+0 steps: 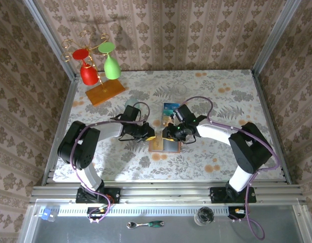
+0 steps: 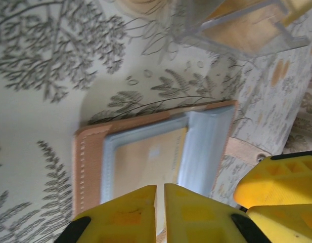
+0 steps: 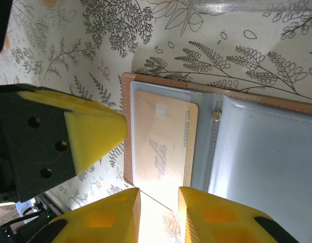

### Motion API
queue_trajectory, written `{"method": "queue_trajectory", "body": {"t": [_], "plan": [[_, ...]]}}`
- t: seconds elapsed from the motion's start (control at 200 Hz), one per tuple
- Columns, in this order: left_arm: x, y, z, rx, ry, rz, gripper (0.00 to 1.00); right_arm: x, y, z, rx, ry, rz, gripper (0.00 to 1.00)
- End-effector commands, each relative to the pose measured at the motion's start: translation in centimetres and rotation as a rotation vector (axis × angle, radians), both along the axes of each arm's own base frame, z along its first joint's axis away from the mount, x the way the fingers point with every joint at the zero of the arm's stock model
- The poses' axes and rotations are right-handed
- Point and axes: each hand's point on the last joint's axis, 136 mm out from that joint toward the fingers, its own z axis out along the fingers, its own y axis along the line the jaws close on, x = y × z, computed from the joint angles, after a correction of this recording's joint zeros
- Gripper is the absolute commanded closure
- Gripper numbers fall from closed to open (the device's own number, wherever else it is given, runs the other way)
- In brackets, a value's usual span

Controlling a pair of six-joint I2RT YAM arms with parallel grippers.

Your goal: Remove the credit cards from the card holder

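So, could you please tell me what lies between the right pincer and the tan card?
In the right wrist view, just the clear plastic of the card holder lies between the right pincer and the tan card.

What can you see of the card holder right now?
The card holder lies open and flat on the floral table. Tan, stitched, leather-like border; clear grey-blue plastic pockets; a small metal snap near the fold. One orange-tan card sits in a pocket. The left hand has a fingertip at its border, seemingly touching; the right hand, fingers parted, straddles one edge.
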Motion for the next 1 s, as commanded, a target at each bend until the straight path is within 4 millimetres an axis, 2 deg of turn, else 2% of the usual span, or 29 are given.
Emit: {"method": "queue_trajectory", "body": {"t": [0.0, 0.255, 0.41, 0.62, 0.805, 0.995], "plan": [[-0.7, 1.3, -0.8, 0.070, -0.010, -0.015, 0.90, 0.2, 1.0, -0.2, 0.026, 0.020, 0.014, 0.74], [-1.1, 2.1, -2.0, 0.104, 0.014, -0.005, 0.91, -0.7, -0.2, -3.1, -0.045, 0.072, 0.015, 0.74], [-1.6, 2.6, -2.8, 0.136, 0.041, -0.004, 0.91, -1.3, -1.9, -4.9, -0.136, 0.100, 0.001, 0.74], [-2.1, 3.1, -3.5, 0.168, 0.071, -0.006, 0.92, -1.7, -2.9, -6.3, -0.190, 0.128, -0.002, 0.74], [-2.1, 3.2, -3.5, 0.170, 0.071, -0.004, 0.92, -1.6, -2.7, -6.2, -0.182, 0.122, 0.003, 0.74], [-1.3, 2.8, -1.8, 0.143, 0.024, 0.001, 0.92, -1.3, -2.2, -5.1, -0.140, 0.092, 0.008, 0.74]]}}
